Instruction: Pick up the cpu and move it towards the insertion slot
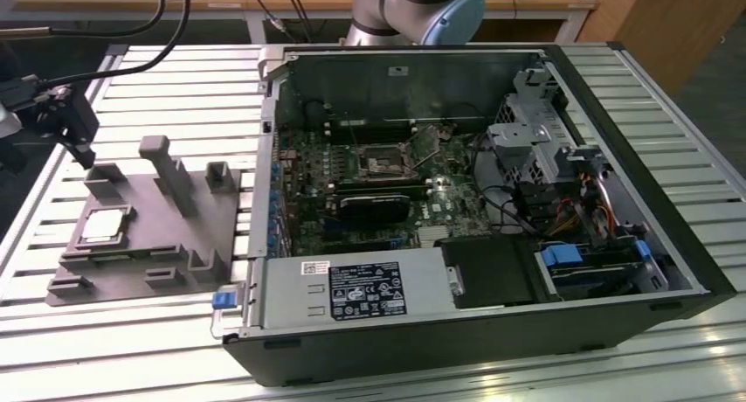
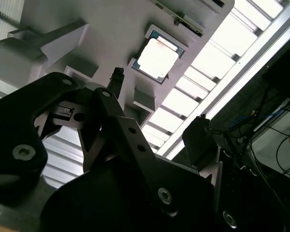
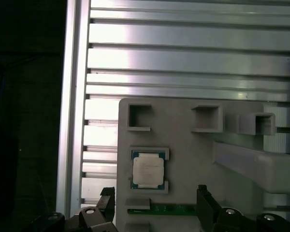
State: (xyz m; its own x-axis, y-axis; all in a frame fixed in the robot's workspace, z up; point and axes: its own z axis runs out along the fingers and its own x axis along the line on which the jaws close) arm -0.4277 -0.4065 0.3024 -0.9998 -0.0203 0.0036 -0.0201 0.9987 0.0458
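Pick-up step, I'd say; the gripper (image 1: 82,153) hangs spread, empty, at eleven o'clock from the cpu (image 1: 105,225) in the exterior view; the cpu lies in its grey fixture (image 1: 146,245), nine o'clock of the insertion slot (image 1: 383,164); grasping calls for a square descent over it.

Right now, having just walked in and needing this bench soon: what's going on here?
A robot arm is working beside an open computer case. Its gripper hangs open over the grey fixture plate, close to the cpu. The cpu lies flat in its recess on that plate and is not yet gripped. The insertion slot is inside the case, to the exterior view's right of the plate.
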